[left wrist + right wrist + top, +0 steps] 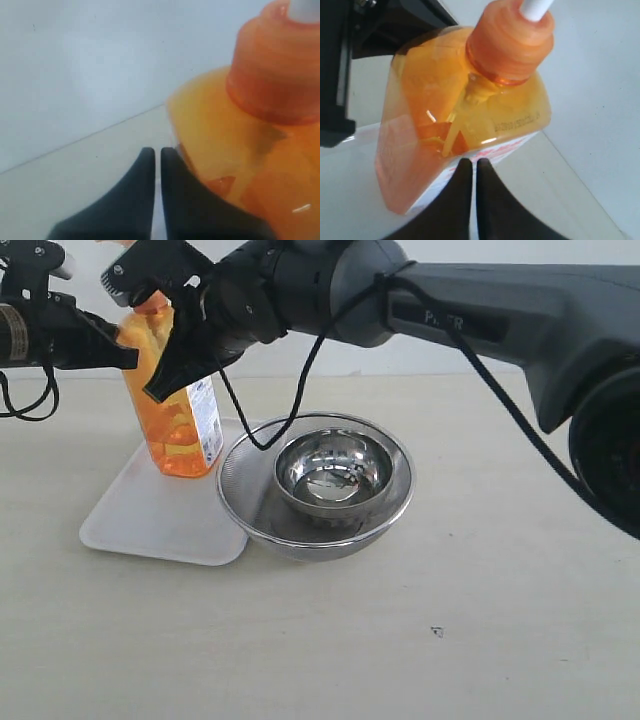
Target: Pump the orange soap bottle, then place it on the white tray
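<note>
The right gripper [470,167] has its two black fingers pressed together with nothing between them, tips just beside the labelled face of the orange soap bottle [470,100]. Its arm reaches across from the right. The left gripper [153,155] is likewise closed and empty, its tips close by the bottle's shoulder on the other side (whether they touch the plastic, I can't tell).

The bottle stands upright on the far corner of the white tray [140,525], so the placing looks done to me. What I can't judge is the pumping: the pump head is cut off at the top of every view. If the press is yet to come, closed fingers would suit it. One gripper would need to rise above the head and push straight down, while the other steadies the body so that it does not tip.

The bottle is translucent orange plastic, rectangular, with soft shoulders, a ribbed round collar [510,45] and a white stem [536,7]. Liquid and a dip tube show through it, and its label [207,420] is glossy. The tray is flat, matte and low-rimmed. Beside it, overlapping its edge, sits a round steel mesh strainer [240,490] cradling a polished steel bowl [335,475], all on a pale table [450,620].
</note>
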Robot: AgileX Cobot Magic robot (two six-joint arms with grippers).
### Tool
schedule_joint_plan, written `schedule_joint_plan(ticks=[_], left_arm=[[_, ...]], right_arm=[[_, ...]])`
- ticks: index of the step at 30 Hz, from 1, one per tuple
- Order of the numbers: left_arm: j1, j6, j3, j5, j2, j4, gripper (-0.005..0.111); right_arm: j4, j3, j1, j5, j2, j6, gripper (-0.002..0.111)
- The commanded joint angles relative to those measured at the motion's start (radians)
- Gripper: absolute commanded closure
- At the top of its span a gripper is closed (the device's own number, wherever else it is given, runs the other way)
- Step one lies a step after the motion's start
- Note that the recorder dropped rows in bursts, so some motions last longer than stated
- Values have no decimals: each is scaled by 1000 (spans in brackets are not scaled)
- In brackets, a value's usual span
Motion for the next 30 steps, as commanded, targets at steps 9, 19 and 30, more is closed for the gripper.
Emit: schedule_joint_plan(ticks=[9,19,30], left_arm=[[-2,-62,164,244,-277,-1,102],[-14,-286,417,316,-804,-1,102],[-90,-407,689,475,-1322,-1,102]], right_arm=[[-24,-4,-2,297,-200,7,108],[196,-4,-2,732,-452,-115,108],[461,27,-2,784,-618,-187,108]])
